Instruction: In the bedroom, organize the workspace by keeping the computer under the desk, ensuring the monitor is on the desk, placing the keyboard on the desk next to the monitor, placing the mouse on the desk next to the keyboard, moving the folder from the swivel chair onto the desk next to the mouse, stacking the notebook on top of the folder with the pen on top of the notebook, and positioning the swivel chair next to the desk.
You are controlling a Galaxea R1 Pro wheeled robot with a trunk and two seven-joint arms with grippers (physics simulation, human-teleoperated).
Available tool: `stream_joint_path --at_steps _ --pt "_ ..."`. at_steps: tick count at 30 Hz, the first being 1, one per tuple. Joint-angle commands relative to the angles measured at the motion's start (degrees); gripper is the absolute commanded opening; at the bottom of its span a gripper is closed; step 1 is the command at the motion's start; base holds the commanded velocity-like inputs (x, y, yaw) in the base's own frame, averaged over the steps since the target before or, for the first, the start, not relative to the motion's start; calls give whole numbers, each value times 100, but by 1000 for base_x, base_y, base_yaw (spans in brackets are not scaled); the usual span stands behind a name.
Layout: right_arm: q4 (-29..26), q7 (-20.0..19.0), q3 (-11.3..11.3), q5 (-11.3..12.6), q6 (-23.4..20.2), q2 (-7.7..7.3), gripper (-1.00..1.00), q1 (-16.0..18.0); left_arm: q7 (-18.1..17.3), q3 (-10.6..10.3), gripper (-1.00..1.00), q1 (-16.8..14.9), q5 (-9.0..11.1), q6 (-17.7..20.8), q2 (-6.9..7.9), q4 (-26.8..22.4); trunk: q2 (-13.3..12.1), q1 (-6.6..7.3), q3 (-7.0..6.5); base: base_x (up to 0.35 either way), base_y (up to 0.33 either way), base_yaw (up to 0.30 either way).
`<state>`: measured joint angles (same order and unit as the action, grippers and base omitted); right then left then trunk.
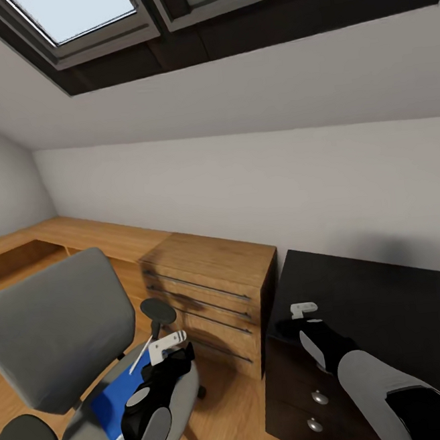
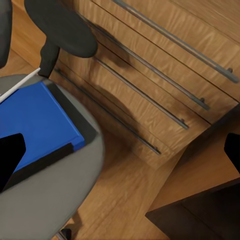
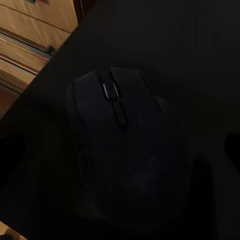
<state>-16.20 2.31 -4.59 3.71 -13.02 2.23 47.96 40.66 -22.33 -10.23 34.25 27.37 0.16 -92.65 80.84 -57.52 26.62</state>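
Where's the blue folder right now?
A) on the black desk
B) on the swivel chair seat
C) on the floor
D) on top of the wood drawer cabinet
B: the folder lies flat on the grey seat of the swivel chair, below the left claw; head and left wrist views both show it there.

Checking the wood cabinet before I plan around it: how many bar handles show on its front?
4, stacked one above another on the cabinet front, each spanning a drawer: top bar, second, third, lowest. The chair may hide their left ends.
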Motion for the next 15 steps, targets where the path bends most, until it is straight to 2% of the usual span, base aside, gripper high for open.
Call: stream_joint_path --at_steps 1,10,15 --pt "-12 24 -48 38 -34 -4 100 2 47 -8 100 -6 38 14 2 -7 45 -23 25 0 0 0" --pt "-6 24 -47 34 -35 -4 100 4 47 -6 100 -6 38 14 2 -7 406 -220 186 0 0 0" --pt "-11 24 -49 34 -34 -4 100 3 47 -4 100 -6 38 14 2 -7 406 -220 186 0 0 0"
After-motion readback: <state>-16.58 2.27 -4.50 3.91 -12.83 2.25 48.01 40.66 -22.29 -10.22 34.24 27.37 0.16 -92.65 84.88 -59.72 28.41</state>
